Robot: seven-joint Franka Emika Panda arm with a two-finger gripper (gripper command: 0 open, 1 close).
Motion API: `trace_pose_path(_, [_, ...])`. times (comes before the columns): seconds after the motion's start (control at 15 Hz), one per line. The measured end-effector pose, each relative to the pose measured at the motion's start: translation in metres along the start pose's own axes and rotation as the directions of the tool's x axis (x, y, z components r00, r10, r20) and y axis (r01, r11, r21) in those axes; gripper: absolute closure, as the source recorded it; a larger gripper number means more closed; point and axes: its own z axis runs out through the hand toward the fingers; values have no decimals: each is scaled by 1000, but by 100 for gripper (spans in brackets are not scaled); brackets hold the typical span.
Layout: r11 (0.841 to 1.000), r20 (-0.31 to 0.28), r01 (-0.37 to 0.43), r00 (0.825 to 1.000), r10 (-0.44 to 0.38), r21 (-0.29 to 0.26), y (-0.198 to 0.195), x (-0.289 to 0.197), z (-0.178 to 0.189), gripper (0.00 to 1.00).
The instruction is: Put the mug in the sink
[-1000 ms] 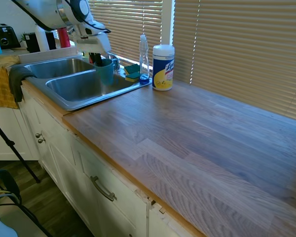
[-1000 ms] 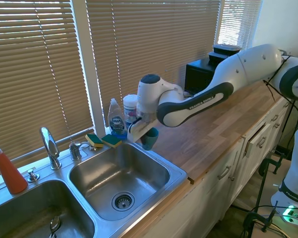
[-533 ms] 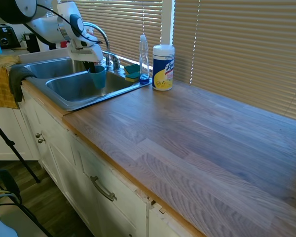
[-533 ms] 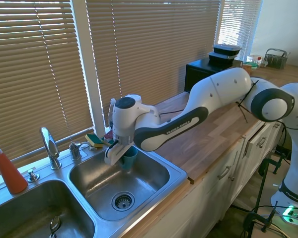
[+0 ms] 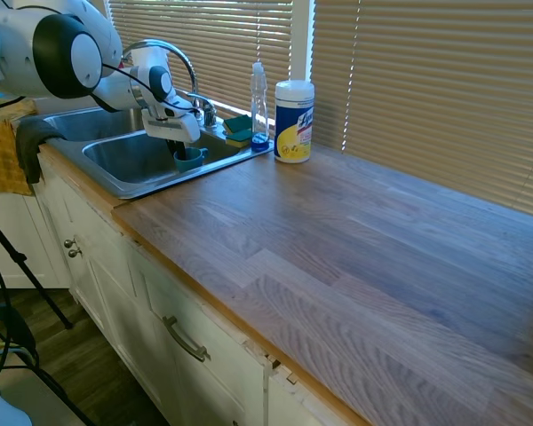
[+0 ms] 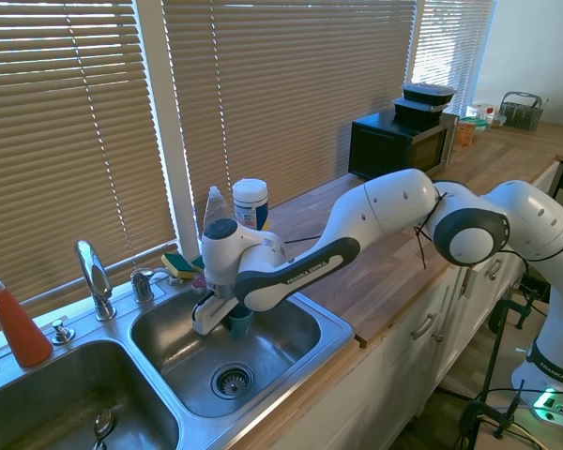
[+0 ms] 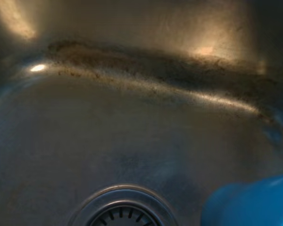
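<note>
The white arm's hand [image 6: 227,320] is clamped on the small teal-blue tapered mug [image 6: 240,321], down inside the stainless steel sink [image 6: 330,330] basin, near its back wall; the round drain [image 6: 231,380] sits just ahead; best to ease it straight down until the base looks seated flat, then part the hand and lift clear without tipping it; 1 second ago the mug hung above the rim by the table edge, now it's well below.

Sink [image 6: 333,330]: brushed stainless steel (dull stains where the floor meets the wall). Mug [image 6: 240,322]: matt teal plastic. Countertop [image 5: 355,248]: smooth grained wood.
</note>
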Motion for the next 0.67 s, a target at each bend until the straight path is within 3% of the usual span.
trace_pose_path(0.4, [999, 19, -40, 999, 40, -12, -2, 10, 66, 100])
trace_pose_path(0.47, [999, 17, -44, 999, 44, -6, -4, 11, 69, 0])
trace_pose_path(0.67, [998, 15, -57, 998, 57, 5, -8, 17, 75, 0])
